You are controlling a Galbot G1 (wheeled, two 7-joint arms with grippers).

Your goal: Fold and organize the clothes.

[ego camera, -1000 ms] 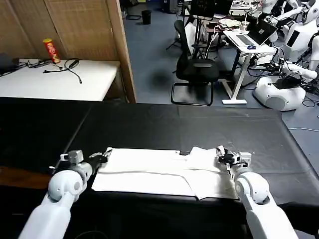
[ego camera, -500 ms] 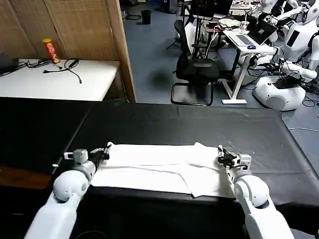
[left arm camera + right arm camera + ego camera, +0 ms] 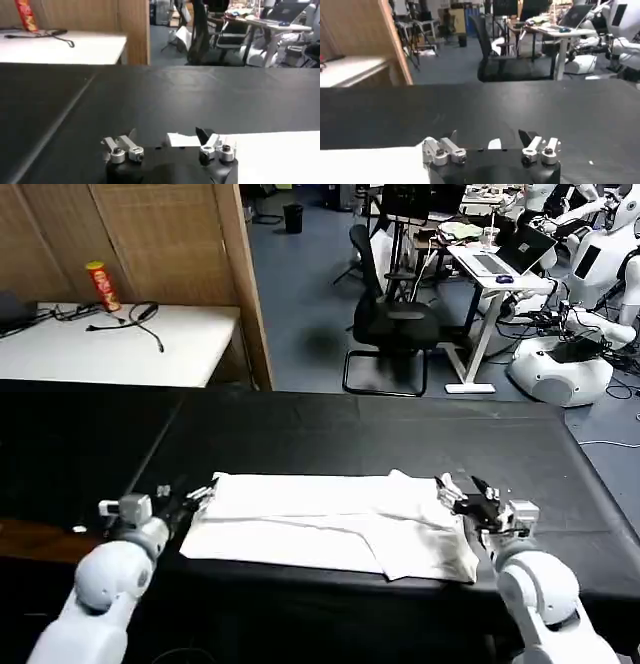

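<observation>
The black table (image 3: 400, 439) is carrying the white T-shirt (image 3: 330, 522), which is lying folded into a long, soft, lightly creased band across its near half, stretching between the two grippers. The left gripper (image 3: 190, 498) is sitting low just off the band's left end with fingers spread and holding nothing, and the right gripper (image 3: 462, 494) is resting at the right end, likewise open and empty, both arms reaching forward from the near edge.

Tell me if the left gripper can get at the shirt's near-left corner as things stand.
Probably yes. The left gripper sits open at the shirt's left edge on the black table, with nothing between them.
</observation>
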